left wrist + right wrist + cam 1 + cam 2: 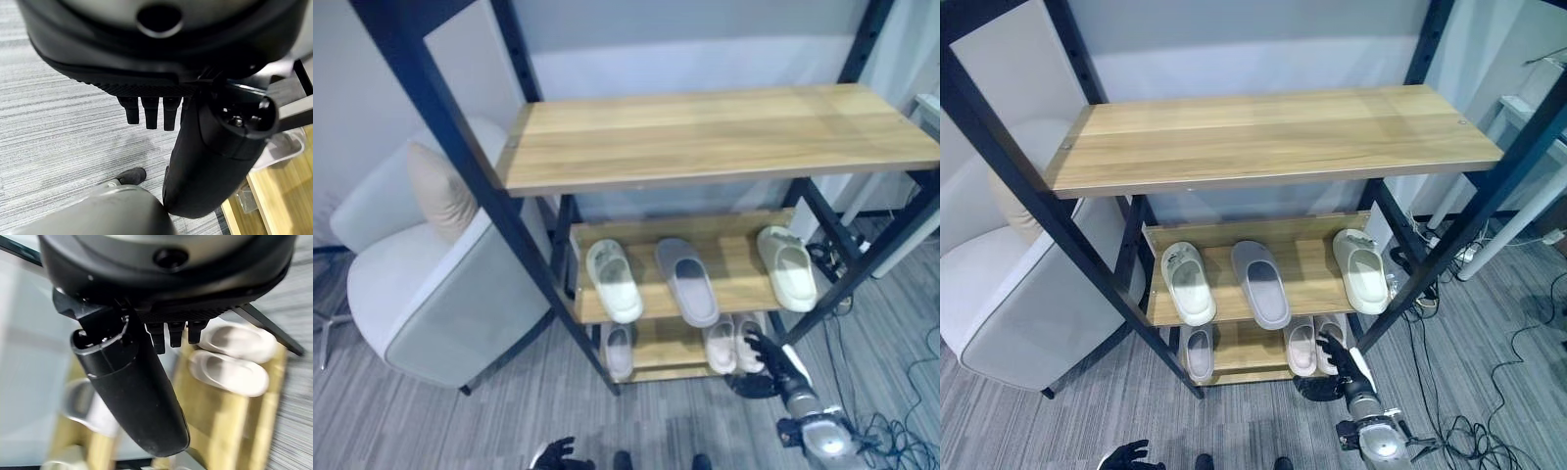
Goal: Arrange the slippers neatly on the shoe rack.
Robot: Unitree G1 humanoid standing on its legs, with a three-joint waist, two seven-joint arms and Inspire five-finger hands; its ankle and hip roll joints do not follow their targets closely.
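Slippers on the rack's bottom shelf lie just ahead of your right hand, toes pointing away; its fingers look relaxed, holding nothing.

From my station, I saw the right arm reaching forward and down from the lower right, its silver-grey wrist low in the head views and the dark right hand stretched out ahead of it. In its own wrist camera the fingers showed as short stubs in a row, pointing straight out and uncurled, with the thumb standing out long beside them; nothing lay between thumb and fingers. The left hand sat low at the bottom edge of the head views, fingers spread. Its wrist camera showed the fingers hanging straight and relaxed, thumb extended alongside, holding nothing.
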